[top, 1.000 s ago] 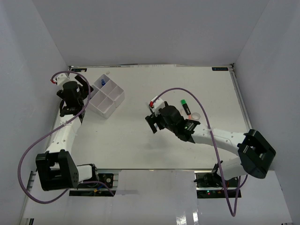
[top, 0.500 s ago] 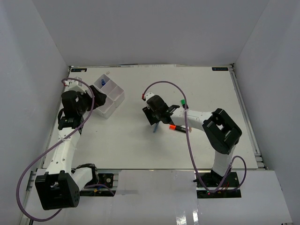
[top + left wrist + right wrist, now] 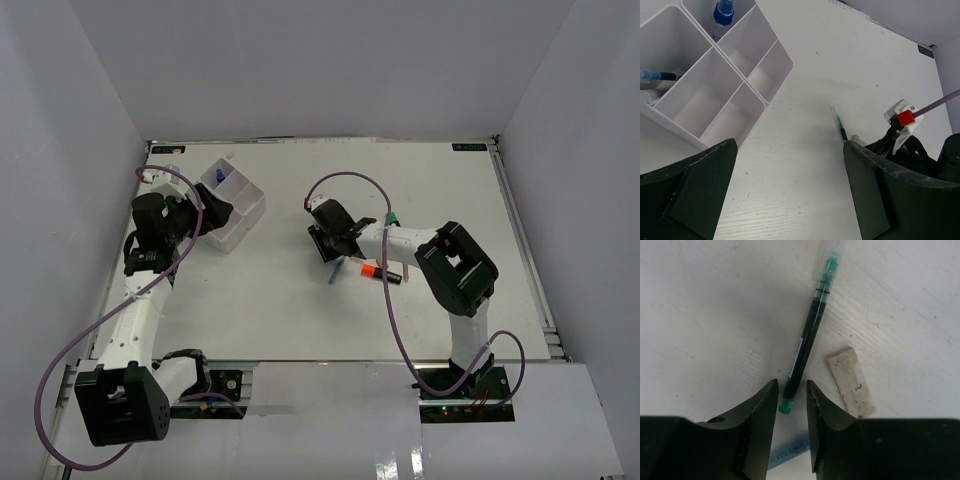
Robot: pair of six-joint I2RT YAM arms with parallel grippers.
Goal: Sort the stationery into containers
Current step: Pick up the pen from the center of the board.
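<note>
Right gripper (image 3: 792,390): the jaws stand a narrow gap apart, low over the surface (image 3: 715,300). In the right wrist view we see the green end of the green pen (image 3: 807,340) lying in that gap. Bare surface shows between the pen and the right-hand finger, so we log it as not pinched. The pen lies flat, and its clear cap points away from the gripper.

An eraser (image 3: 851,381) lies just beside the pen, on its right in that view and apart from it. A blue pen (image 3: 788,452) shows partly under the fingers, near the bottom of the view.

From the top camera, an orange highlighter (image 3: 378,271) lies on the surface close to the right arm's forearm.

Left gripper (image 3: 790,195): the jaws are spread wide and hold nothing. It hangs beside the white tray (image 3: 714,46), on the side away from the right arm.

Tray contents, from the left wrist view:
- A blue-capped bottle (image 3: 720,12) lies in the uppermost compartment.
- A second blue pen (image 3: 657,75) lies in the left compartment.

The green pen is well apart from the tray, out on the surface.
</note>
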